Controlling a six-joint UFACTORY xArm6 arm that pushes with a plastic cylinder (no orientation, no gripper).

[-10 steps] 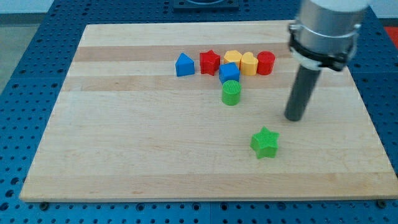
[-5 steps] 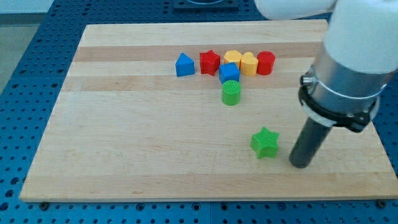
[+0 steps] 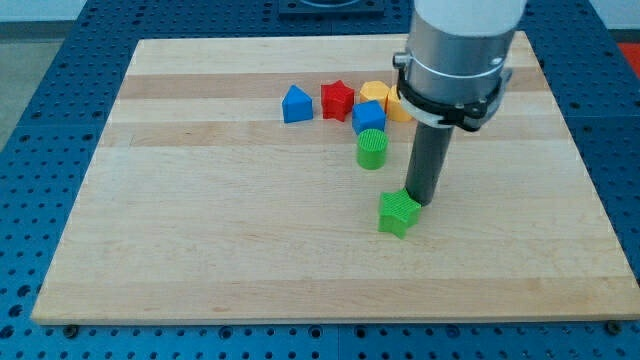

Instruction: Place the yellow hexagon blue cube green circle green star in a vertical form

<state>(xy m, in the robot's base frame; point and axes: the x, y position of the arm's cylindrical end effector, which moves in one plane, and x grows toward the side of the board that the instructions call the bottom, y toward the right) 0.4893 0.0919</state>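
Green star (image 3: 398,212) lies nearest the surface's (image 3: 200,250) bottom edge, right of centre. My tip (image 3: 424,203) touches its upper right side; the end effector is a bare rod, has no jaws and holds nothing. Green circle (image 3: 371,148) stands beyond, apart from the star. Blue cube (image 3: 368,116) touches the circle's far side. Yellow hexagon (image 3: 375,93) sits just behind the cube, in a row with the red star (image 3: 337,99) and a blue block (image 3: 296,104) towards the top edge.
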